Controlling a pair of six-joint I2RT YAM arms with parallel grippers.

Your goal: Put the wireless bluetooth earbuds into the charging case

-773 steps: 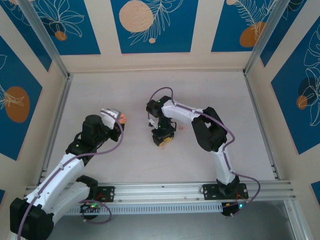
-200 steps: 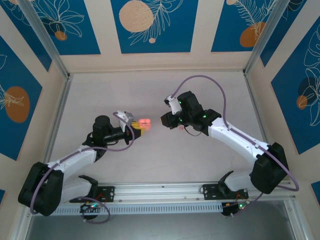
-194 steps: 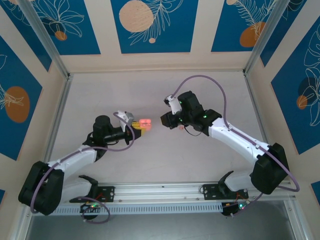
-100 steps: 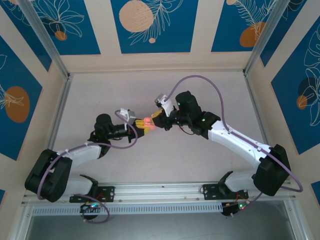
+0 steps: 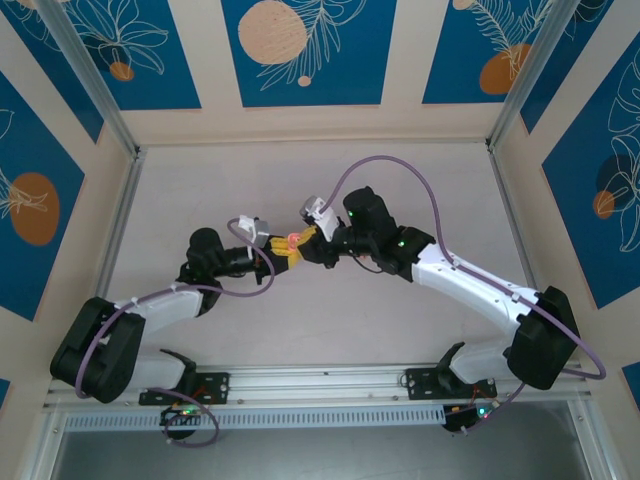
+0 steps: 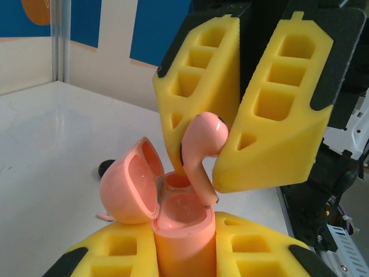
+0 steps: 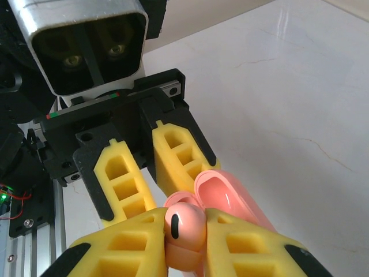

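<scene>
My left gripper (image 6: pixel 183 232) is shut on the body of the salmon-pink charging case (image 6: pixel 180 239) and holds it upright. The case's lid (image 6: pixel 128 189) is swung open to the left. My right gripper (image 6: pixel 202 173) comes down from above, shut on one pale-pink earbud (image 6: pixel 203 143). The earbud's stem tip touches the case's near socket rim. In the right wrist view the earbud (image 7: pixel 185 226) sits between my right gripper's fingers (image 7: pixel 185 222), with the open case (image 7: pixel 229 199) just beyond. In the top view both grippers, left (image 5: pixel 282 251) and right (image 5: pixel 306 240), meet mid-table.
A small dark object (image 6: pixel 105 168) lies on the white table (image 6: pixel 52 144) behind the case. Metal frame posts and patterned walls enclose the table (image 5: pixel 300 170). A rail (image 5: pixel 330 380) runs along the near edge.
The right gripper has swung left and up with the earbud until it meets the case. The left gripper has shifted slightly right with the open case.
</scene>
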